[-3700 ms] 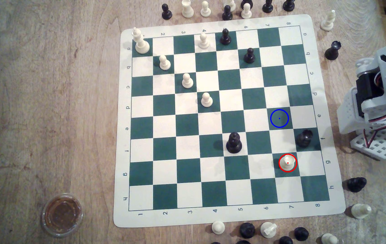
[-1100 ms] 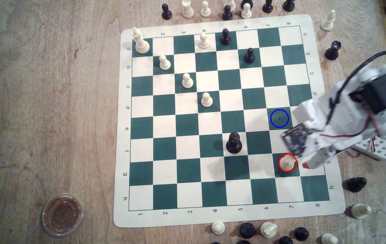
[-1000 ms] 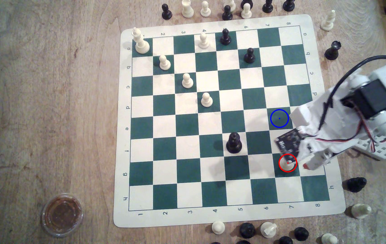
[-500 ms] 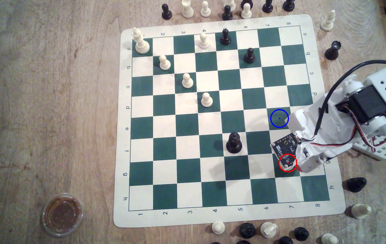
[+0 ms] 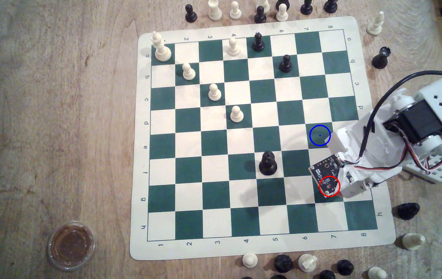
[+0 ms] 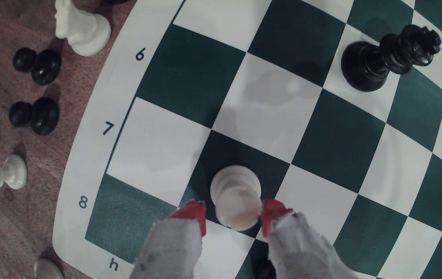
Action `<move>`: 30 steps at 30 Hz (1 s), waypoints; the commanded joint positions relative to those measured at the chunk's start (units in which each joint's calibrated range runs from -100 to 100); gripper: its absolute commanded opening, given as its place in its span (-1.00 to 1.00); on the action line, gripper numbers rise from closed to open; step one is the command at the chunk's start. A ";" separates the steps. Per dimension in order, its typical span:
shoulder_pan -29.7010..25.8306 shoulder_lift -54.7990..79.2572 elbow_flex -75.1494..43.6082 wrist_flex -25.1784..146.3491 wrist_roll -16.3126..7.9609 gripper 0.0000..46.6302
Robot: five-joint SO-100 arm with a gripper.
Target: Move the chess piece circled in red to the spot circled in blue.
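Note:
The chess piece (image 6: 235, 197), short and cream-white with a broad flat top, stands upright on a dark green square in the wrist view. My gripper (image 6: 232, 217) is open around it, one red-tipped finger (image 6: 191, 216) a small gap away and the other finger (image 6: 271, 214) at its side. In the exterior view my arm (image 5: 370, 150) reaches in from the right. Its wrist circuit board (image 5: 324, 167) covers the red-ringed square and hides the piece. The spot (image 5: 319, 135), a green square with a blue ring, lies two squares further up and is bare.
A tall black piece (image 5: 267, 163) (image 6: 386, 59) stands two files to the exterior view's left. Cream pawns (image 5: 236, 114) sit further left. Loose pieces (image 5: 307, 262) lie off the board's near and right edges. A plastic cup (image 5: 71, 245) is at lower left.
My arm swung in from the exterior view's right and came down over the red-ringed square. Its circuit board now covers the piece, which has not moved.

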State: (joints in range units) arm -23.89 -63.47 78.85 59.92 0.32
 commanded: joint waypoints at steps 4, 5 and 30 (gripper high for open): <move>-0.08 -0.45 -0.79 -0.87 0.10 -0.52; 0.00 -0.62 -0.79 -0.95 0.10 -0.52; -0.16 -0.88 -0.34 -2.34 0.15 -0.99</move>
State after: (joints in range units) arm -23.89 -63.97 79.76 58.17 0.32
